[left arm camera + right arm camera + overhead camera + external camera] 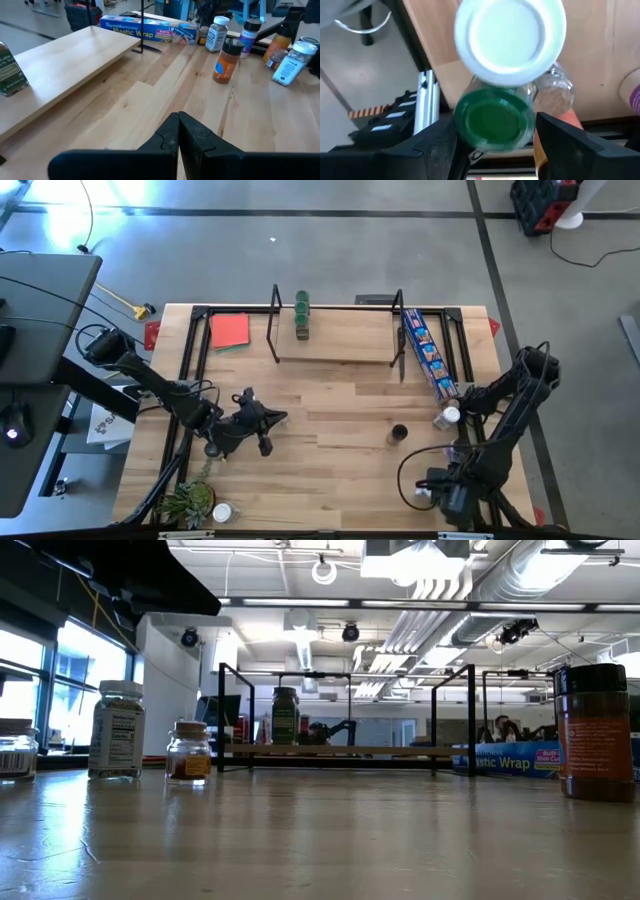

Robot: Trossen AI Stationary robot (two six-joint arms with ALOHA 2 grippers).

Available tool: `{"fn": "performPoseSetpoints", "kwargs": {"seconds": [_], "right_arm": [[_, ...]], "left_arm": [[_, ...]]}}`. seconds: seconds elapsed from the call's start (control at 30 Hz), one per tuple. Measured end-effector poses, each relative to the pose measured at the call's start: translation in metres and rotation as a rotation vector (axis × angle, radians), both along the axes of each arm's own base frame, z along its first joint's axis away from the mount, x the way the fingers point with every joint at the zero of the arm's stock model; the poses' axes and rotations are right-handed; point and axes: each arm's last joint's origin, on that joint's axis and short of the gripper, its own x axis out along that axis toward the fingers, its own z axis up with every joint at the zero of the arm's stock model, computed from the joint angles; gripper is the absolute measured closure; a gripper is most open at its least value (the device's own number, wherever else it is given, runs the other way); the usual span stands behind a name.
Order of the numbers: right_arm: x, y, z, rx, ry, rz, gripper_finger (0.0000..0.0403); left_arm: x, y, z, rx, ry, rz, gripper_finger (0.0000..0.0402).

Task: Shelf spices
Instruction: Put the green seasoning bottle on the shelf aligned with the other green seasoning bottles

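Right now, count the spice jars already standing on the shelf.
1 for certain: a green-lidded jar on the shelf board, near its left-arm end. A second may hide behind it.

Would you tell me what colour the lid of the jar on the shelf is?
Green; the jar on the shelf shows it best in the high view.

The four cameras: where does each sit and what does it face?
High: overhead, straight down on the table; both arms show.
Low: at tabletop height, facing the shelf; the left hand shows at the top left.
Left wrist: past the shut left hand toward the black-lidded jar, shared with low.
Right wrist: down onto a green-lidded jar inside the open right hand.
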Motion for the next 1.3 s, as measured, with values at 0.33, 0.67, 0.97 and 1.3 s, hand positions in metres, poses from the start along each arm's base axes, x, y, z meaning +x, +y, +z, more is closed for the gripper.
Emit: {"fn": "performPoseSetpoints", "kwargs": {"seconds": [0.33, 0.67, 0.97, 1.3], "right_arm": [[0.003, 0.002, -0.004, -0.032, -0.031, -0.024, 0.0155], [0.004, -0.006, 0.001, -0.045, 0.018, -0.134, 0.0211], [0.009, -0.030, 0.005, -0.084, 0.159, -0.112, 0.0211], [0.038, -0.056, 0.015, -0.150, 0.056, -0.047, 0.0211]], "left_arm": [[0.000, -0.001, 0.000, -0.004, -0.001, 0.001, 0.0401], [0.000, 0.000, 0.000, -0.001, -0.003, 0.002, 0.0401], [0.000, -0.001, 0.000, -0.016, -0.006, 0.002, 0.0401], [0.000, -0.001, 0.000, -0.024, -0.009, 0.005, 0.0401]]}}
